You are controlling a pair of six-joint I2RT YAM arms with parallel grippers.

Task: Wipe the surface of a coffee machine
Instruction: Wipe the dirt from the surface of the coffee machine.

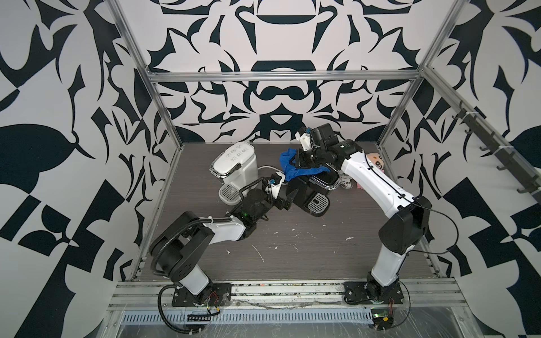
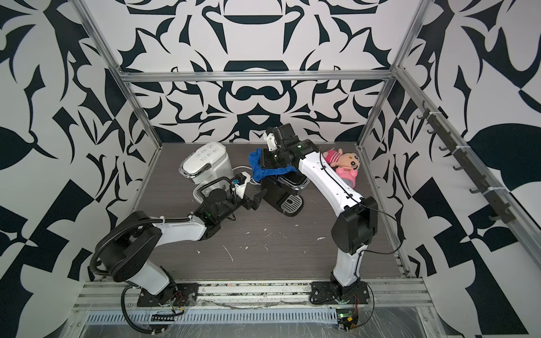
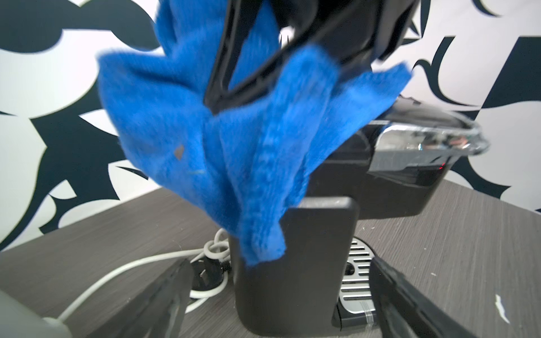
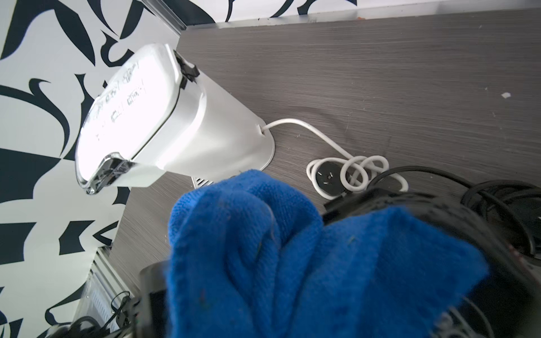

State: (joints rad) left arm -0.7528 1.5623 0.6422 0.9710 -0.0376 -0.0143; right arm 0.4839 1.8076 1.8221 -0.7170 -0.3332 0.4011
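Blue cloth (image 1: 288, 164), pinched in the closed right end effector (image 1: 296, 165), drapes over the black coffee machine (image 1: 304, 191) at mid-tabletop (image 1: 292, 251), apparently mid-wipe. The left end effector (image 1: 288, 200) gapes empty beside it. The next move likely calls for a pressed sweep across the lid.

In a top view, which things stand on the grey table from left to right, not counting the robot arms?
White plastic coffee machine → black coffee machine with a chrome drip grille → pink plush doll. The blue cloth, which overlaps the black machine, is left out.
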